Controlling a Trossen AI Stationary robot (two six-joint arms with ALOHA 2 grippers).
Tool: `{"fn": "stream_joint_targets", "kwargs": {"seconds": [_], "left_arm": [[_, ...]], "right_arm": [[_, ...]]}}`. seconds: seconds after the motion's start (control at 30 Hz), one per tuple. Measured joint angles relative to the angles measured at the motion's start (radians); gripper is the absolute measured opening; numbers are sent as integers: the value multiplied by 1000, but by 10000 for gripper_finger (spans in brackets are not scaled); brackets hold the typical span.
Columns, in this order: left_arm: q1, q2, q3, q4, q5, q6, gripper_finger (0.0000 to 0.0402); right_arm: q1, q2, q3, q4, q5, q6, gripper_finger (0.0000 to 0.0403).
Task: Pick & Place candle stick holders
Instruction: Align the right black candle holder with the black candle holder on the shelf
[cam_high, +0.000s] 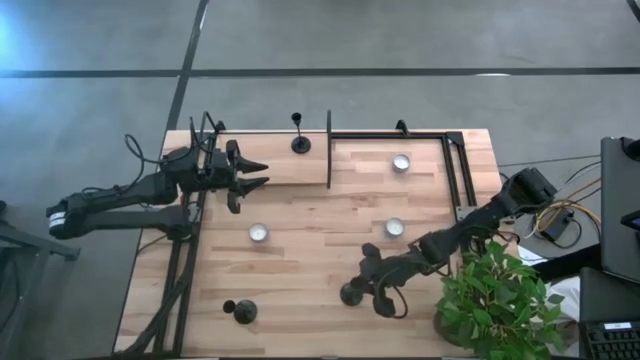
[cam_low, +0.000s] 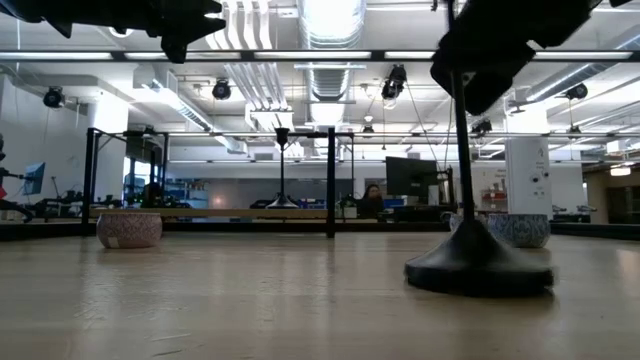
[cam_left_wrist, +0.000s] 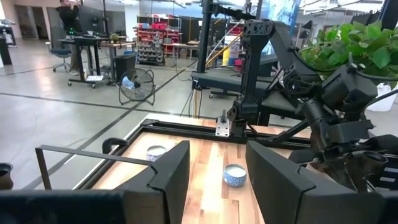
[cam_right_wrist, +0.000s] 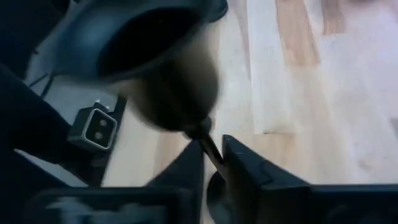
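Pickup is the step in hand: the right gripper (cam_right_wrist: 214, 163) has its jaws shut on the thin stem of a holder (cam_high: 352, 293) at the near edge of the table (cam_high: 300, 270), the stem pinched between the fingertips, the round base below them on the wood and the top cup just above. The next move, as I judge it, calls for a straight lift so the base clears the boards without tipping, then a carry toward the black frame (cam_high: 455, 170) at the far side, though the drop spot is not shown for certain. The left gripper (cam_high: 258, 174) waits well away from the right jaws, near the far left corner, jaws partly apart and holding nothing. Count: three holders, one in the right jaws, a second (cam_high: 243, 311) to the side of them on the near edge, a third (cam_high: 300, 140) far ahead of them by the frame; three tealights (cam_high: 259, 233), all clear of both sets of jaws
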Motion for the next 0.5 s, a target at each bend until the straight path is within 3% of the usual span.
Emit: {"fn": "stream_joint_targets", "kwargs": {"seconds": [0.2,0.37,0.5], "left_arm": [[0,0,0,-28,-3,-31,163],[0,0,0,-54,-3,-33,163],[0,3,0,-55,-2,-51,163]], "right_arm": [[-42,-44,25,-70,-19,-8,13],[-136,-127,89,-236,-11,-40,11],[-231,-196,168,-231,-25,-99,11]]}}
